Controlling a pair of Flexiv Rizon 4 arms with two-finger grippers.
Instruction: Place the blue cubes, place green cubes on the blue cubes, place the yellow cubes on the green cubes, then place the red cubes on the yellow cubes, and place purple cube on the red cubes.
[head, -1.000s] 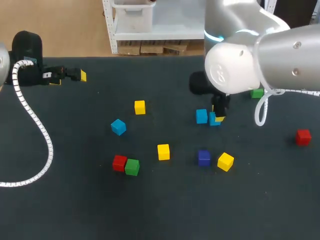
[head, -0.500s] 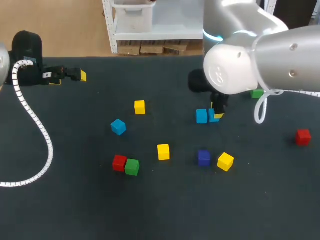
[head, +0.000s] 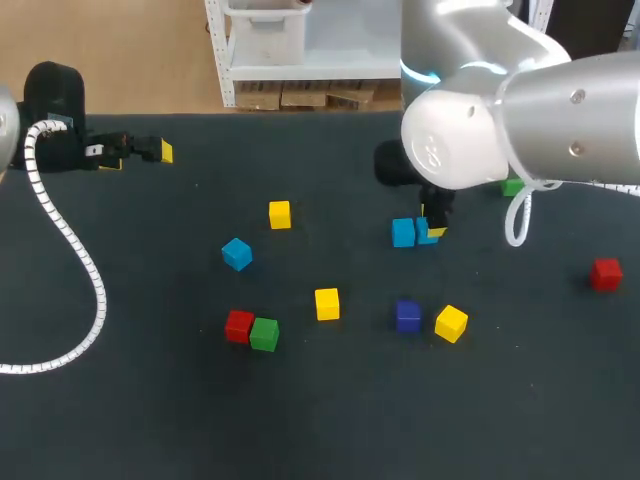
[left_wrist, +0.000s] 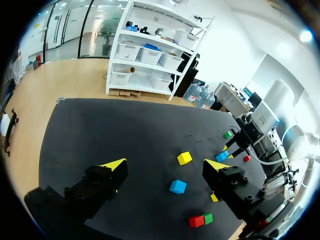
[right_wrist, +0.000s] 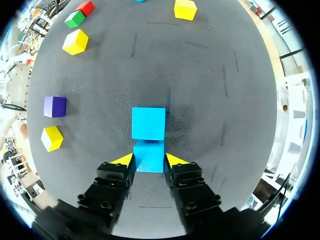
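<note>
the right gripper (right_wrist: 149, 160) is pinching the held blue cube (right_wrist: 149, 151) by two opposite flat faces, right of table centre, touching the second blue cube (right_wrist: 148, 123) ahead. it is likely handling as light, rigid and smooth; centred side-face grips are suiting it. the left gripper (left_wrist: 165, 165) is resting spread at far left.

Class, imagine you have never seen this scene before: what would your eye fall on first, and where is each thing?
The big silver right arm fills the head view's upper right, its right gripper shut on a blue cube, with a second blue cube just ahead of its fingers. Bright cubes lie scattered over the dark table, a red cube and a green cube touching, left of its middle.
</note>
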